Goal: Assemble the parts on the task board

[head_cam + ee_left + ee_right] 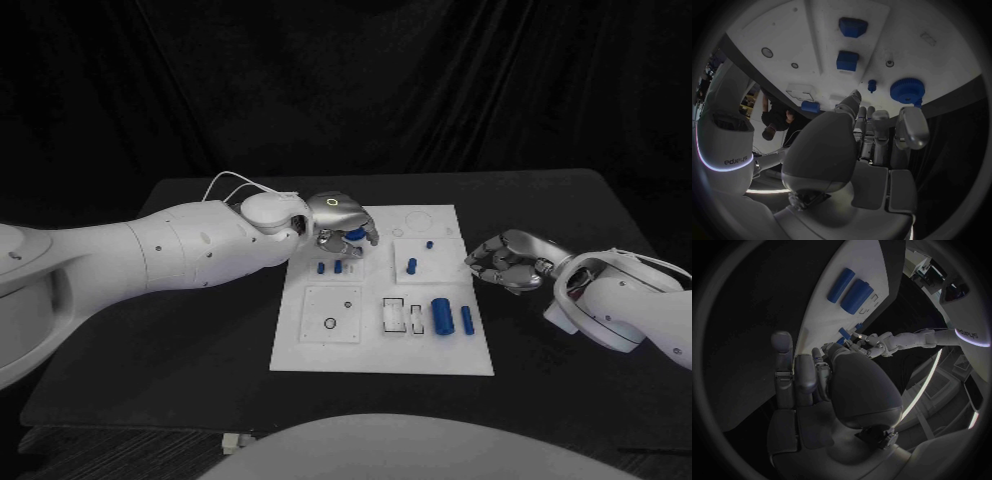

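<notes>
Head view, black table [173, 400] (dark curtain behind)

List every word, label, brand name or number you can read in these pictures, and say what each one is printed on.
"sharpa", seen mirrored or turned: on the white arm in the left wrist view.
Part of the same logo, cut off at the rim: on the white arm in the right wrist view.
The task board shows no readable text in the head view.

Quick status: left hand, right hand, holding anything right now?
Left hand: over the board, grasp cannot be told.
Right hand: fingers curled, holding nothing.
</notes>
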Action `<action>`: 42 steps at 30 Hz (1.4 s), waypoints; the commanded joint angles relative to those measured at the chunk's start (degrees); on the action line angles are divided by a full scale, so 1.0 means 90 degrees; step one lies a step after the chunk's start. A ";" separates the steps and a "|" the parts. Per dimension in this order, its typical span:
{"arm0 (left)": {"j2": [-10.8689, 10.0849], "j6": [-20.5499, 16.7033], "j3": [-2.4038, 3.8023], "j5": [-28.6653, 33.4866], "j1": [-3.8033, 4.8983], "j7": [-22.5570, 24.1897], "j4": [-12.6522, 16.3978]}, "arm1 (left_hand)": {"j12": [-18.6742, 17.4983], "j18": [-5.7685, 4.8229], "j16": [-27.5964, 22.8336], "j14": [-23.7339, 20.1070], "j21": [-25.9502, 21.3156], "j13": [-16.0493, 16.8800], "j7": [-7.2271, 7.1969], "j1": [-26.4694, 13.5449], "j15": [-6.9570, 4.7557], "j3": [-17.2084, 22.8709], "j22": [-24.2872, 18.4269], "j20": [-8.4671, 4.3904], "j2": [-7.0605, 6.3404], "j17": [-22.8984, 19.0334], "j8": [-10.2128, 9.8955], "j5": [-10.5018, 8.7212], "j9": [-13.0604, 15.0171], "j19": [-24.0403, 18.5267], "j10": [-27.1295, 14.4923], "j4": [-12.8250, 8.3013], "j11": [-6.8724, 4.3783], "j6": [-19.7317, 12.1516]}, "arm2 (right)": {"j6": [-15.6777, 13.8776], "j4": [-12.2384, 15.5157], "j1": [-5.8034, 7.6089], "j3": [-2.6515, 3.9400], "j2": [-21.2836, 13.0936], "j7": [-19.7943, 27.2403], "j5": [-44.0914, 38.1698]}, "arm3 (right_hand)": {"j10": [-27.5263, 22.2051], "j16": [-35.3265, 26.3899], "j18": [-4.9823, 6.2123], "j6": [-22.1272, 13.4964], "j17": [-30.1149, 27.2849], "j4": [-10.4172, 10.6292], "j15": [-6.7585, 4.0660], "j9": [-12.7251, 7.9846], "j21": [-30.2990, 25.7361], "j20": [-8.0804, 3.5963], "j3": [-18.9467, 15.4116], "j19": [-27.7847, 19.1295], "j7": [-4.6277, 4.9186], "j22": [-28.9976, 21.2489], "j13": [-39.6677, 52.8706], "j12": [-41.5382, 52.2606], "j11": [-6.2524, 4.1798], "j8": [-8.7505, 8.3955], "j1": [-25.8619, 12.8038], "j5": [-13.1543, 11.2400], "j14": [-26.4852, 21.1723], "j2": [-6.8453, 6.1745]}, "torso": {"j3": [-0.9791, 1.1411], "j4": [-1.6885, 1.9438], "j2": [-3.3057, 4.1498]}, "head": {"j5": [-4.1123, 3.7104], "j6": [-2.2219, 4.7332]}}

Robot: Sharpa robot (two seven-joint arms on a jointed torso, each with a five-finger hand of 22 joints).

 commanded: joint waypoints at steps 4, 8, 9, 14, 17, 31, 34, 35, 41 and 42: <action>0.0074 0.0289 0.0007 -0.0051 -0.0048 -0.0244 -0.0099 | 0.0049 -0.0107 0.0092 0.0091 0.0096 -0.0027 0.0013 -0.0104 0.0021 0.0030 0.0972 -0.0015 -0.0006 0.0047 0.0012 0.0008 -0.0040 0.0090 0.0137 0.0038 0.0023 0.0046 | -0.0020 0.0002 -0.0016 0.0003 0.0011 -0.0004 -0.0005 | -0.0033 -0.0031 0.0031 0.0045 -0.0004 0.0003 0.0018 -0.0007 -0.0021 0.0003 0.0046 -0.0014 0.0000 0.0356 0.0331 -0.0016 0.0006 -0.0032 -0.0035 0.0037 -0.0032 -0.0060 | 0.0005 0.0006 -0.0014 | -0.0003 -0.0001; 0.0113 0.0299 0.0007 -0.0051 -0.0068 -0.0267 -0.0166 | 0.0056 -0.0110 0.0107 0.0108 0.0119 -0.0036 0.0019 -0.0112 0.0024 0.0044 0.0978 -0.0017 -0.0010 0.0049 0.0013 0.0037 -0.0053 0.0106 0.0174 0.0040 0.0025 0.0060 | -0.0014 -0.0009 -0.0017 0.0003 0.0020 -0.0001 0.0003 | -0.0033 -0.0031 0.0031 0.0045 -0.0004 0.0003 0.0018 -0.0007 -0.0021 0.0003 0.0046 -0.0014 0.0000 0.0356 0.0331 -0.0016 0.0006 -0.0032 -0.0035 0.0037 -0.0032 -0.0060 | 0.0001 -0.0002 -0.0017 | 0.0005 -0.0001; 0.0121 0.0302 0.0007 -0.0052 -0.0072 -0.0272 -0.0183 | 0.0057 -0.0112 0.0111 0.0112 0.0127 -0.0039 0.0022 -0.0111 0.0025 0.0051 0.0980 -0.0018 -0.0010 0.0049 0.0016 0.0051 -0.0056 0.0112 0.0186 0.0040 0.0025 0.0069 | -0.0013 -0.0011 -0.0017 0.0003 0.0021 -0.0001 0.0009 | -0.0033 -0.0031 0.0031 0.0045 -0.0004 0.0003 0.0018 -0.0007 -0.0021 0.0003 0.0046 -0.0014 0.0000 0.0356 0.0331 -0.0016 0.0006 -0.0032 -0.0035 0.0037 -0.0032 -0.0060 | -0.0001 -0.0001 -0.0018 | 0.0001 -0.0001; 0.0153 0.0296 0.0008 -0.0052 -0.0086 -0.0276 -0.0249 | 0.0036 -0.0112 0.0124 0.0120 0.0131 -0.0086 0.0072 -0.0117 0.0032 0.0135 0.0980 -0.0025 0.0013 0.0016 0.0054 0.0185 -0.0082 0.0122 0.0244 0.0047 0.0028 0.0192 | -0.0010 -0.0017 -0.0018 0.0003 0.0028 0.0000 0.0026 | -0.0040 -0.0035 0.0032 0.0044 -0.0009 0.0002 0.0018 -0.0008 -0.0031 0.0004 0.0050 -0.0016 0.0000 0.0354 0.0323 -0.0021 0.0007 -0.0034 -0.0039 0.0039 -0.0034 -0.0062 | -0.0005 0.0001 -0.0022 | -0.0003 -0.0001; 0.0181 0.0269 0.0008 -0.0052 -0.0096 -0.0260 -0.0297 | 0.0033 -0.0119 0.0154 0.0149 0.0170 -0.0133 0.0109 -0.0110 0.0036 0.0227 0.0990 -0.0030 0.0026 0.0015 0.0106 0.0269 -0.0096 0.0149 0.0382 0.0045 0.0025 0.0361 | -0.0011 -0.0020 -0.0019 0.0003 0.0036 0.0001 0.0030 | -0.0040 -0.0035 0.0032 0.0044 -0.0009 0.0002 0.0018 -0.0008 -0.0031 0.0004 0.0050 -0.0016 0.0000 0.0354 0.0323 -0.0021 0.0007 -0.0034 -0.0039 0.0039 -0.0034 -0.0062 | -0.0007 0.0002 -0.0018 | -0.0008 -0.0001; 0.0409 0.0074 0.0009 -0.0051 -0.0219 -0.0116 -0.0579 | -0.0370 -0.0157 0.0234 0.0336 0.0370 -0.0577 0.0153 -0.0045 0.0039 0.0750 0.1040 -0.0066 -0.0025 -0.0039 0.0122 0.0484 -0.0223 0.0300 0.1385 -0.0069 0.0015 0.0882 | -0.0005 -0.0023 -0.0023 0.0003 0.0066 0.0007 0.0034 | -0.0040 -0.0043 0.0034 0.0044 -0.0019 -0.0003 0.0019 -0.0008 -0.0046 0.0004 0.0062 -0.0019 0.0000 0.0352 0.0324 -0.0020 0.0007 -0.0035 -0.0038 0.0043 -0.0037 -0.0058 | -0.0001 0.0003 -0.0020 | -0.0041 -0.0001; 0.0437 -0.0004 0.0009 -0.0051 -0.0248 -0.0077 -0.0638 | -0.0438 -0.0165 0.0244 0.0375 0.0414 -0.0644 0.0148 -0.0038 0.0029 0.0830 0.1051 -0.0075 -0.0032 -0.0055 0.0148 0.0508 -0.0231 0.0331 0.1603 -0.0125 -0.0001 0.1031 | -0.0006 -0.0020 -0.0023 0.0004 0.0065 0.0007 0.0034 | -0.0040 -0.0043 0.0034 0.0044 -0.0019 -0.0003 0.0019 -0.0008 -0.0046 0.0004 0.0062 -0.0019 0.0000 0.0352 0.0324 -0.0020 0.0007 -0.0035 -0.0038 0.0043 -0.0037 -0.0058 | 0.0001 0.0003 -0.0016 | -0.0051 -0.0001; 0.0443 -0.0036 0.0009 -0.0051 -0.0255 -0.0069 -0.0654 | -0.0452 -0.0171 0.0256 0.0399 0.0444 -0.0664 0.0148 -0.0037 0.0023 0.0856 0.1059 -0.0079 -0.0037 -0.0045 0.0154 0.0518 -0.0235 0.0349 0.1707 -0.0150 -0.0006 0.1082 | -0.0006 -0.0019 -0.0023 0.0004 0.0064 0.0007 0.0034 | -0.0040 -0.0043 0.0034 0.0044 -0.0019 -0.0003 0.0019 -0.0008 -0.0046 0.0004 0.0062 -0.0019 0.0000 0.0352 0.0324 -0.0020 0.0007 -0.0035 -0.0038 0.0043 -0.0037 -0.0058 | 0.0001 0.0002 -0.0015 | -0.0055 -0.0001; 0.0409 -0.0378 0.0010 -0.0052 -0.0282 -0.0041 -0.0695 | -0.0603 -0.0204 0.0246 0.0544 0.0621 -0.0788 0.0206 0.0029 0.0028 0.1001 0.1104 -0.0108 -0.0081 -0.0088 0.0126 0.0646 -0.0279 0.0462 0.2166 -0.0331 0.0016 0.1250 | -0.0010 -0.0013 -0.0023 0.0004 0.0054 0.0008 0.0034 | -0.0040 -0.0043 0.0034 0.0044 -0.0019 -0.0003 0.0019 -0.0008 -0.0046 0.0004 0.0062 -0.0019 0.0000 0.0352 0.0324 -0.0020 0.0007 -0.0035 -0.0038 0.0043 -0.0037 -0.0058 | -0.0002 -0.0003 -0.0018 | -0.0056 -0.0001; 0.0385 -0.0449 0.0010 -0.0052 -0.0284 -0.0034 -0.0678 | -0.0629 -0.0206 0.0245 0.0561 0.0630 -0.0804 0.0209 0.0027 0.0030 0.1014 0.1106 -0.0111 -0.0089 -0.0087 0.0111 0.0652 -0.0288 0.0469 0.2196 -0.0343 0.0019 0.1247 | -0.0010 -0.0013 -0.0023 0.0004 0.0054 0.0009 0.0034 | -0.0040 -0.0043 0.0034 0.0044 -0.0019 -0.0003 0.0019 -0.0008 -0.0046 0.0004 0.0062 -0.0019 0.0000 0.0352 0.0324 -0.0020 0.0007 -0.0035 -0.0038 0.0043 -0.0037 -0.0058 | -0.0003 -0.0005 -0.0018 | -0.0053 -0.0001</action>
